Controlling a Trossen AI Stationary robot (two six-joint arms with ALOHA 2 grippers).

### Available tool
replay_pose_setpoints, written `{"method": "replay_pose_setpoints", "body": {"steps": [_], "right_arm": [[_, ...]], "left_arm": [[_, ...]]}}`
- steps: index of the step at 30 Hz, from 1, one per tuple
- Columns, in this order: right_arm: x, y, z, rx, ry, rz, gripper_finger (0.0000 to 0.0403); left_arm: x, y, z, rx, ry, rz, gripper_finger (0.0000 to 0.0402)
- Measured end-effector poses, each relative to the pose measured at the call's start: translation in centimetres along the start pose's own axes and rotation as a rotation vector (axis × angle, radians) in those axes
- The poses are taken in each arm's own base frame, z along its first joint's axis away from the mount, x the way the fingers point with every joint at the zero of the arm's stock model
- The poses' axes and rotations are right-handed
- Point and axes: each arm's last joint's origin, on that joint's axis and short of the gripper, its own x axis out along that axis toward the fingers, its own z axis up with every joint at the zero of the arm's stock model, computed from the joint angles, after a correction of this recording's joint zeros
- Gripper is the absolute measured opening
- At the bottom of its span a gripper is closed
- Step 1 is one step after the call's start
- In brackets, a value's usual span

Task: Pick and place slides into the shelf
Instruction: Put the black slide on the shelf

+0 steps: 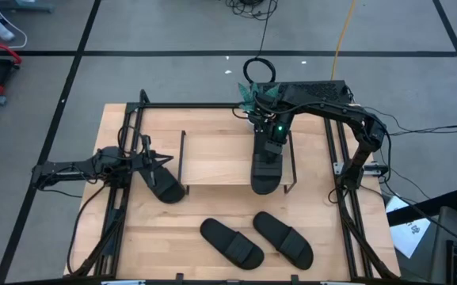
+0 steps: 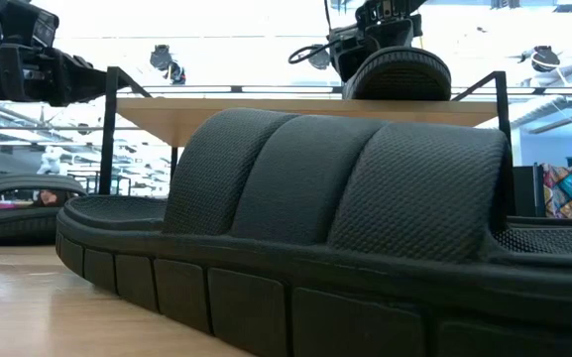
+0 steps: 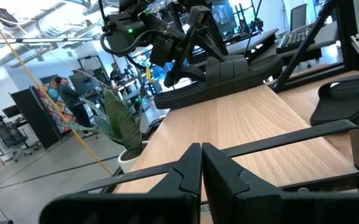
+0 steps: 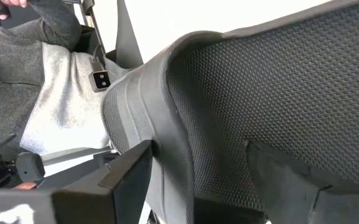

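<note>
One black slide [image 1: 265, 170] lies lengthwise on the right part of the shelf's light wood board [image 1: 220, 158], and my right gripper [image 1: 270, 149] reaches it, part open, from the far side. In the low view this slide [image 2: 400, 74] shows on top of the board [image 2: 266, 107]. A second slide [image 1: 165, 187] lies sole-down on the table by the shelf's left frame. My left gripper [image 1: 150, 158] hovers above its far end, shut and empty. Two more slides [image 1: 230, 243] [image 1: 283, 237] lie sole-down on the table near its near edge. My right gripper is part open around the slide's ribbed strap [image 4: 167, 155], at the strap's far edge. One finger [image 4: 126, 177] shows against the strap's outer side; the other shows over the footbed. The fingers slant down from the far side, along the slide. The sole sits on the shelf board.
The shelf's thin black side frames [image 1: 183, 154] [image 1: 294, 158] stand at either end of the board. Black rails [image 1: 117, 214] [image 1: 347, 214] run along the table's left and right sides. A potted plant [image 1: 253, 99] stands at the far edge. A person in grey shows in the right wrist view.
</note>
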Motion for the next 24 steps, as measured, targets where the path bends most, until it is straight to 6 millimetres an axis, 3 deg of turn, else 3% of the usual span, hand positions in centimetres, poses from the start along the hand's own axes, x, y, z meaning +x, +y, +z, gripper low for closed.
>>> {"method": "replay_pose_setpoints", "body": {"steps": [24], "right_arm": [[-1.6, 0.8, -0.6, -0.003, -0.088, 0.042, 0.0252]], "left_arm": [[0.0, 0.0, -0.1, 0.0, 0.006, -0.003, 0.0019]]}}
